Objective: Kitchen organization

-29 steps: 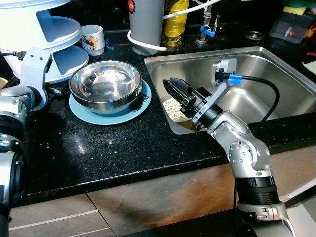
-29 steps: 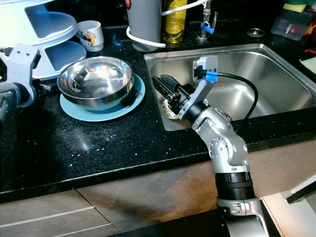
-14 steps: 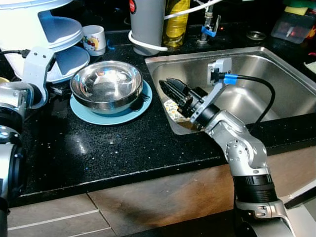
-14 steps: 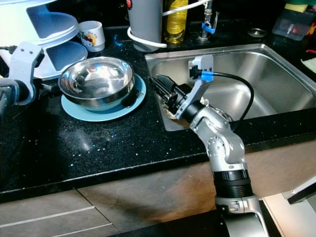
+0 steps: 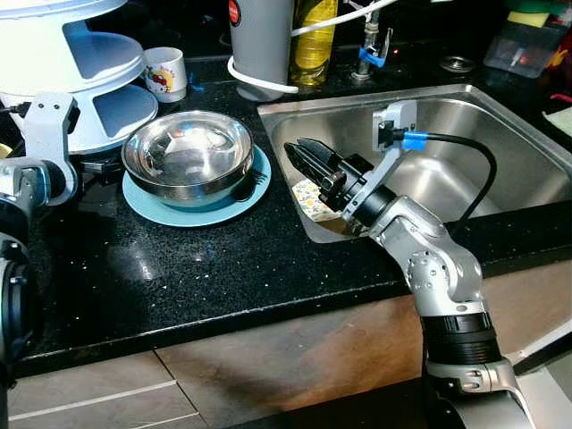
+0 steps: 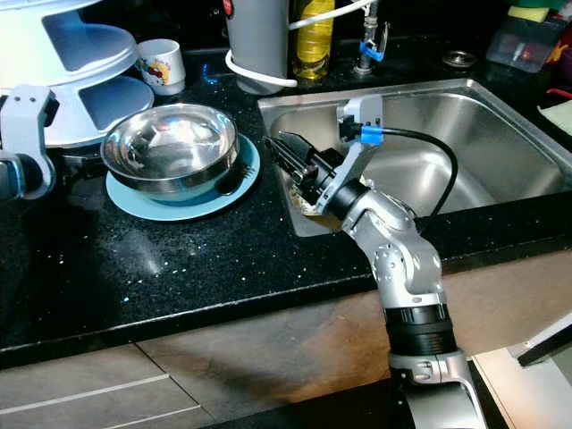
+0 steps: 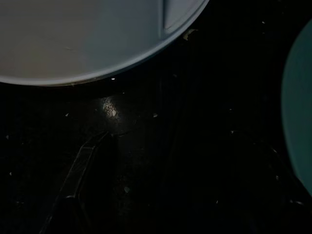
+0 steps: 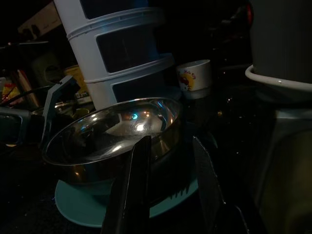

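Hovering over the sink (image 5: 500, 98) rim, right gripper (image 5: 308, 154) parted narrowly, near the steel bowl (image 5: 189, 154).

home kitchen, steel sink (image 5: 500, 134), black counter (image 5: 206, 268)

On the black counter stands one steel bowl (image 5: 189, 157), resting on one light-blue plate (image 5: 179, 208). There is one small white cup (image 5: 165, 72) with a cartoon print, one tiered white rack (image 5: 80, 63), one grey canister (image 5: 261, 40) and one bottle of yellow oil (image 5: 313, 40). One steel sink (image 5: 500, 134) holds one patterned cloth (image 5: 310, 198). Two robot arms are in view, one right gripper (image 5: 308, 156) among them.
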